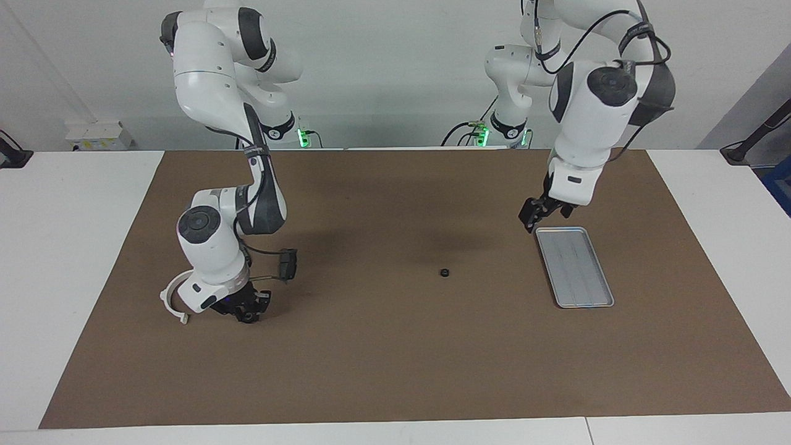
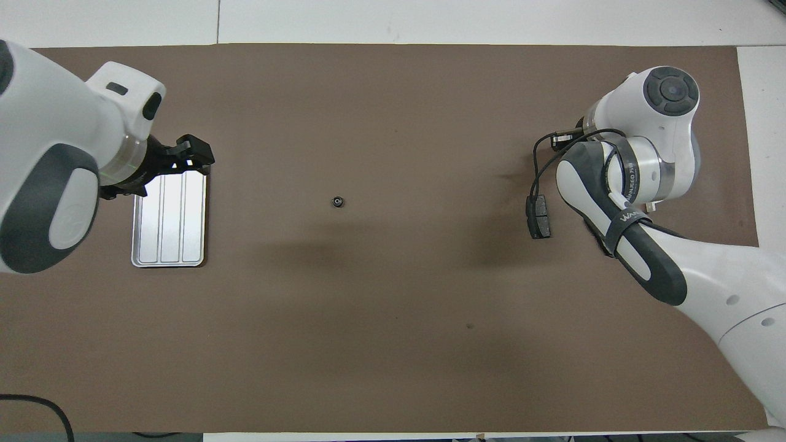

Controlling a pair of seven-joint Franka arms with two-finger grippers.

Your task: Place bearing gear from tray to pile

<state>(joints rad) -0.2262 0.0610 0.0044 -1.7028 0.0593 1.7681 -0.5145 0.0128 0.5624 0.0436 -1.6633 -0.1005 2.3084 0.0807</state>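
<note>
the left gripper [image 1: 542, 216] hangs over the tray [image 1: 575, 267] rim at twelve o'clock, holding nothing. the bearing gear [image 1: 444, 272] lies mid-mat. right gripper [image 1: 247, 307], fingers unreadable, sits low at the pile [image 1: 174, 298]. next: carry the gear pileward.

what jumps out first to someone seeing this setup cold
A tiny dark bearing gear lies alone on the brown mat, between the silver tray at the left arm's end and the pile's white bracket at the right arm's end. The left gripper hovers at the tray's end away from the robot; the right gripper is low beside the bracket.
</note>
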